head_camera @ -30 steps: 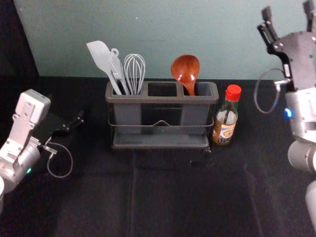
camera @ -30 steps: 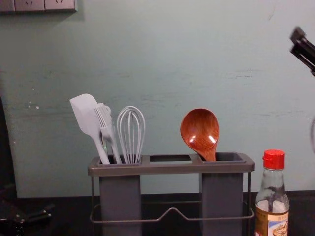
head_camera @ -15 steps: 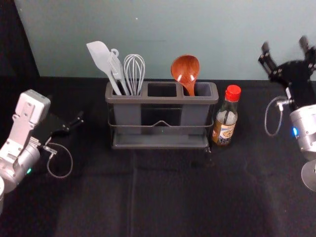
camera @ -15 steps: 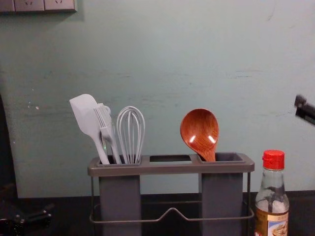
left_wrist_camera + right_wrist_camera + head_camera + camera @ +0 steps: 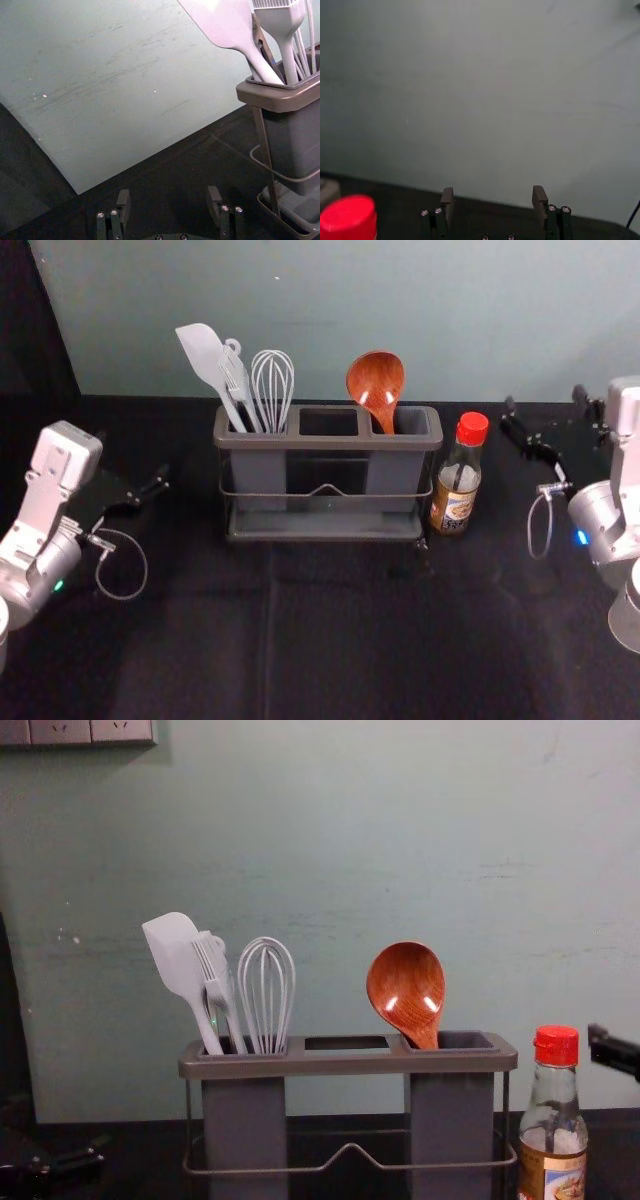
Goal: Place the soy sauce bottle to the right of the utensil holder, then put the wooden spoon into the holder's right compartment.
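The soy sauce bottle (image 5: 457,480) with its red cap stands upright just right of the utensil holder (image 5: 327,537). In the holder's right compartment leans the wooden spoon (image 5: 377,383), bowl up. My right gripper (image 5: 545,412) is open and empty, to the right of the bottle; the right wrist view has the gripper (image 5: 493,199) with the bottle's red cap (image 5: 350,218) off to one side. At the far left is my parked left gripper (image 5: 137,465); in the left wrist view this gripper (image 5: 167,202) is open with nothing between its fingers.
A white spatula (image 5: 206,358), a brush (image 5: 237,382) and a whisk (image 5: 272,388) stand in the holder's left compartment. Behind the black-covered table (image 5: 340,640) rises a green wall (image 5: 300,300).
My right gripper has come down from in front of the wall to a lower place beside the bottle. The left arm, holder, spoon and bottle have stayed put.
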Controlling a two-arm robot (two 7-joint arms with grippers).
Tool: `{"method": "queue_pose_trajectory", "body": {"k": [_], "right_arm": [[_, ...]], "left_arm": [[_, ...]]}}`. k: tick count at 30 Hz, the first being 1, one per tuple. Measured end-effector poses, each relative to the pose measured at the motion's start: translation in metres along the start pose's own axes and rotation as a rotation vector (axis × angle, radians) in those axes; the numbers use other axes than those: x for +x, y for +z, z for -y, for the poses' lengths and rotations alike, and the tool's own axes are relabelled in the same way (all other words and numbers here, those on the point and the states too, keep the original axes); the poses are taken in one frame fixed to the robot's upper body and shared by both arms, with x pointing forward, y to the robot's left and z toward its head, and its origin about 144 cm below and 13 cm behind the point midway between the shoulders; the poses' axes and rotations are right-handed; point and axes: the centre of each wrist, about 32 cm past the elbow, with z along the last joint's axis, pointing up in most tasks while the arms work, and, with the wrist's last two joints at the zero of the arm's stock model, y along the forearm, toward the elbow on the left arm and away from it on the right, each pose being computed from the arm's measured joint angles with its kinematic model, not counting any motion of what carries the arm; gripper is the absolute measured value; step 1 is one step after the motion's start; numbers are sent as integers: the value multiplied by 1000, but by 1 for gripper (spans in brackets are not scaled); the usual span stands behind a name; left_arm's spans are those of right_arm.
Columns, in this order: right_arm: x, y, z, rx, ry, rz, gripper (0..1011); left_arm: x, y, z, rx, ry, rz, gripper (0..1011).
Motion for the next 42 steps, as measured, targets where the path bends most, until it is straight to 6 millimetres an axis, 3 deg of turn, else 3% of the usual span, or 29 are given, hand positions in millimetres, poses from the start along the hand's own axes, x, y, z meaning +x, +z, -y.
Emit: {"method": "queue_pose_trajectory", "body": {"k": [8, 24, 42], "right_arm": [[3, -8, 3, -52, 38, 49, 1002], [32, -11, 2, -57, 169, 222, 1002], [22, -27, 5, -76, 71, 187, 1002]], "left_arm": [[0, 0, 0, 0, 0, 0, 1005], [0, 0, 0, 0, 0, 0, 1005], [0, 0, 0, 0, 0, 0, 1005]]}}
